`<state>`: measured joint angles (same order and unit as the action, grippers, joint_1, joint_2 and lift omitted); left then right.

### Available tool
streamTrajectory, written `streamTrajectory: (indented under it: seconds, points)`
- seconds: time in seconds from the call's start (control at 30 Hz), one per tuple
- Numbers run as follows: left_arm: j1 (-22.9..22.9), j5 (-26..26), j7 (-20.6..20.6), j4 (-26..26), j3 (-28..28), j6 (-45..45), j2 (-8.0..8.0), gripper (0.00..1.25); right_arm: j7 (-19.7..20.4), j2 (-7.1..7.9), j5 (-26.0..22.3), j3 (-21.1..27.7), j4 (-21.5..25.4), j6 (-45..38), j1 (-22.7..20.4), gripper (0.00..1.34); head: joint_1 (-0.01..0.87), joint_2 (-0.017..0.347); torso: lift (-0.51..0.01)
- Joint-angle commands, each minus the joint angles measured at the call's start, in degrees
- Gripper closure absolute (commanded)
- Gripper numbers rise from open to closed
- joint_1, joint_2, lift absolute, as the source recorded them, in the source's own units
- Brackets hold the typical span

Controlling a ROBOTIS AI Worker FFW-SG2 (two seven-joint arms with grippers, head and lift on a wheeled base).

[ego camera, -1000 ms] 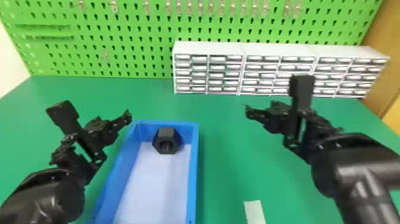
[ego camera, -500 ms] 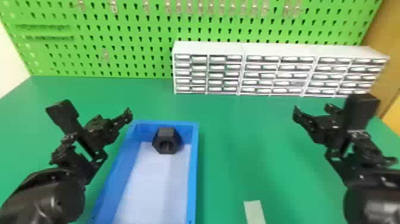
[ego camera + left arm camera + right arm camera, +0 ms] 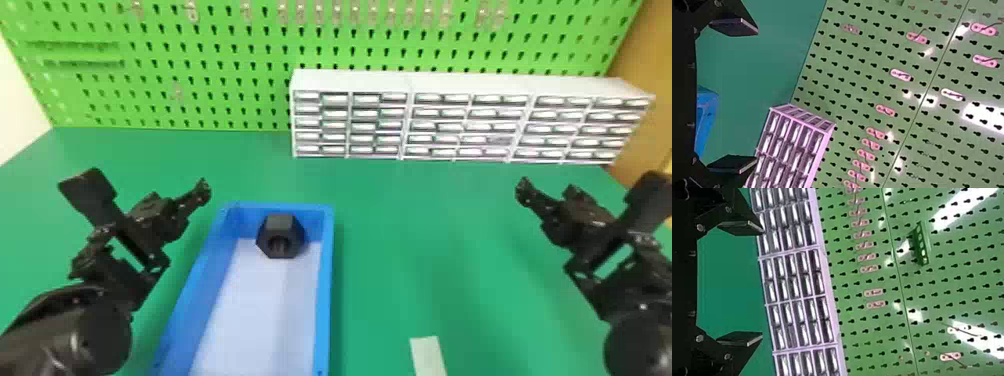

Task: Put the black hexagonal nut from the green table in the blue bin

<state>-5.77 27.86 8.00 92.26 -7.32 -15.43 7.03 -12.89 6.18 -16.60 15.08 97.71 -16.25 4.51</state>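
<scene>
Head view: a black hexagonal nut point(image 3: 281, 237) rests inside the blue bin point(image 3: 324, 295), at its far end, on a green worktop point(image 3: 465, 280). The left pincer point(image 3: 145, 186) is to the bin's left; the right pincer point(image 3: 589, 186) is well off to its right.

Left wrist view: the left pincer point(image 3: 756, 96) is spread wide, nothing gripped.

Right wrist view: the right pincer point(image 3: 762, 284) also gapes, holding nothing; drawer units point(image 3: 793, 282) stand beyond.

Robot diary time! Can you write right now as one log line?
black hexagonal nut: inside blue bin, far end | left gripper: empty, jaws open | right gripper: empty, jaws open
</scene>
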Motion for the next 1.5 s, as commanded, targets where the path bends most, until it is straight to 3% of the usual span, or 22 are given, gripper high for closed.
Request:
streamTrajectory:
  seconds: [0.0,0.2,0.47,0.67,0.83,1.0,1.2,1.47]
  points:
    - [0.06,0.09,0.00,0.38,-0.42,-0.04,0.00,0.13,-0.03,1.73,-1.85,-0.75,0.02,-0.63,0.41,0.34,0.666,0.032,-0.100]
    - [0.76,-0.79,0.00,0.47,-1.12,-0.04,0.00,0.13,-0.11,1.64,-1.77,-0.13,0.02,-0.80,-0.03,0.34,0.666,0.032,-0.100]
    - [2.08,-6.41,-0.09,0.12,-1.74,-0.04,-0.09,0.13,-0.11,1.20,-1.50,1.80,0.28,-1.59,-1.35,0.34,0.666,0.032,-0.100]
    - [2.52,-5.98,-0.09,-0.41,-1.91,-0.04,-0.09,0.13,-0.11,0.85,-1.50,3.38,0.28,-4.06,-2.49,0.34,0.666,0.032,-0.100]
    - [2.52,-5.45,0.00,-0.59,-1.12,-0.04,-0.09,0.13,-0.11,-0.21,-1.77,3.91,0.28,-5.73,-3.55,0.34,0.666,0.032,-0.100]
    - [2.34,-6.59,0.00,-0.67,-0.15,-0.04,-0.09,0.13,-0.20,-1.08,-5.02,2.41,-1.47,-6.96,-3.90,0.34,0.666,0.032,-0.100]
    - [2.26,-7.91,0.00,-0.67,0.02,-0.04,-0.09,0.13,-0.29,-0.38,-9.85,-1.37,-4.46,-6.96,-3.55,0.34,0.666,0.032,-0.100]
    - [2.17,-9.05,0.00,-0.67,0.02,-0.04,-0.09,0.13,-2.31,1.73,-14.86,-4.79,-7.63,-7.22,-2.58,0.34,0.666,0.032,-0.100]
